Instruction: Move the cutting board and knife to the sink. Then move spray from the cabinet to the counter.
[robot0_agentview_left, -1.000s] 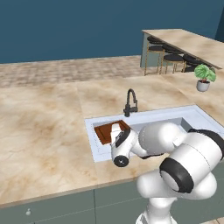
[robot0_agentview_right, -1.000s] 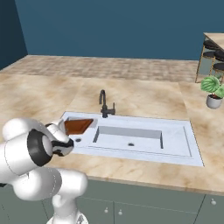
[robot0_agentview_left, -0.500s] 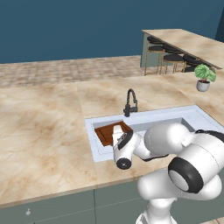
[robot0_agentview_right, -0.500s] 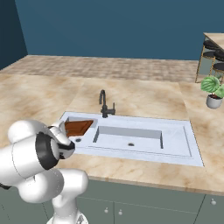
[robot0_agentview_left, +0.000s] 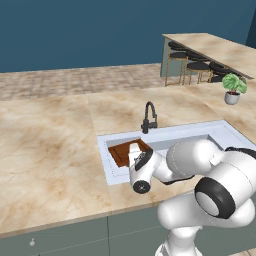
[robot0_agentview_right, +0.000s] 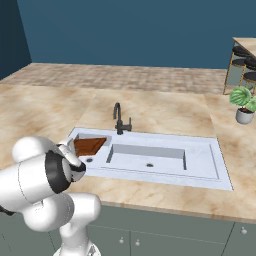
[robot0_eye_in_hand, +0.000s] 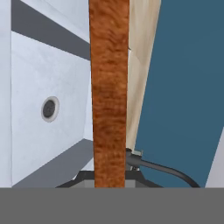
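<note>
My gripper (robot0_agentview_left: 133, 150) is shut on the reddish-brown cutting board (robot0_agentview_left: 121, 152), holding it at the left end of the sink (robot0_agentview_left: 202, 131). In the right base view the board (robot0_agentview_right: 90, 145) lies partly inside the sink (robot0_agentview_right: 200, 167), beside my gripper (robot0_agentview_right: 70, 148). The hand view has the board (robot0_eye_in_hand: 109, 87) edge-on, rising from between the jaws of my gripper (robot0_eye_in_hand: 109, 180), with the basin wall and drain (robot0_eye_in_hand: 49, 108) to its left. The beige counter (robot0_agentview_left: 50, 150) surrounds the basin. The knife and spray are out of view.
A dark curved faucet (robot0_agentview_left: 148, 117) stands behind the sink, close to the board. A potted plant (robot0_agentview_left: 232, 90) sits on the counter at the far right. Bar stools (robot0_agentview_left: 195, 62) stand under a raised counter at the back right.
The arm's elbow has shifted slightly. The board stays gripped at the sink's left end.
</note>
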